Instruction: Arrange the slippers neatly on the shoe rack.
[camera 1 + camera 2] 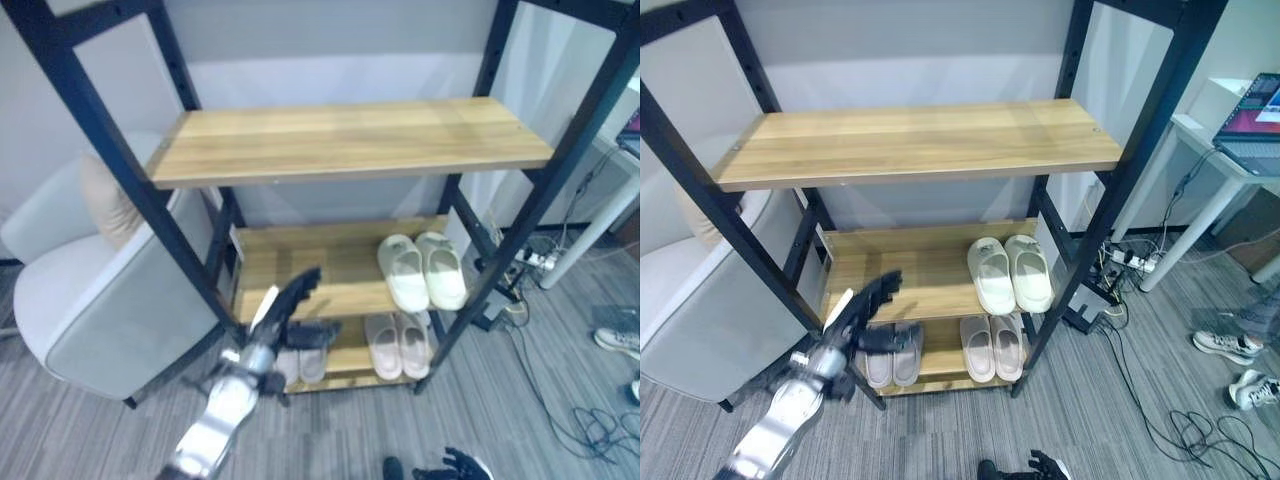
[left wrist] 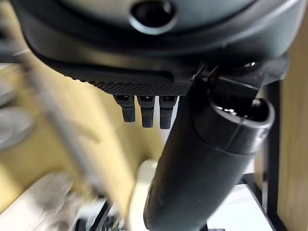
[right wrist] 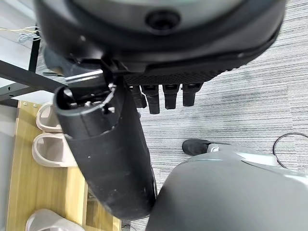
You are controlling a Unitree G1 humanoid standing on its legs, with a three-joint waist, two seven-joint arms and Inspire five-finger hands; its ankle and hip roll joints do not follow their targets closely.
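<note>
The black-framed shoe rack (image 1: 345,140) has wooden shelves. A white pair of slippers (image 1: 422,270) lies side by side on the right of the middle shelf. On the bottom shelf a pale pink pair (image 1: 398,345) lies at the right and a grey pair (image 1: 300,362) at the left. My left hand (image 1: 292,300) is open in front of the middle shelf's left part, just above the grey pair, with fingers straight and nothing in it. In the right wrist view my right hand (image 3: 163,96) hangs open and empty over the carpet beside the rack, with pale slippers (image 3: 48,137) showing past it.
A grey armchair (image 1: 90,300) with a beige cushion stands close to the rack's left side. A white desk with a laptop (image 1: 1250,115) is at the right. A power strip and cables (image 1: 1130,262) lie on the floor there. A person's shoes (image 1: 1220,345) show at the right.
</note>
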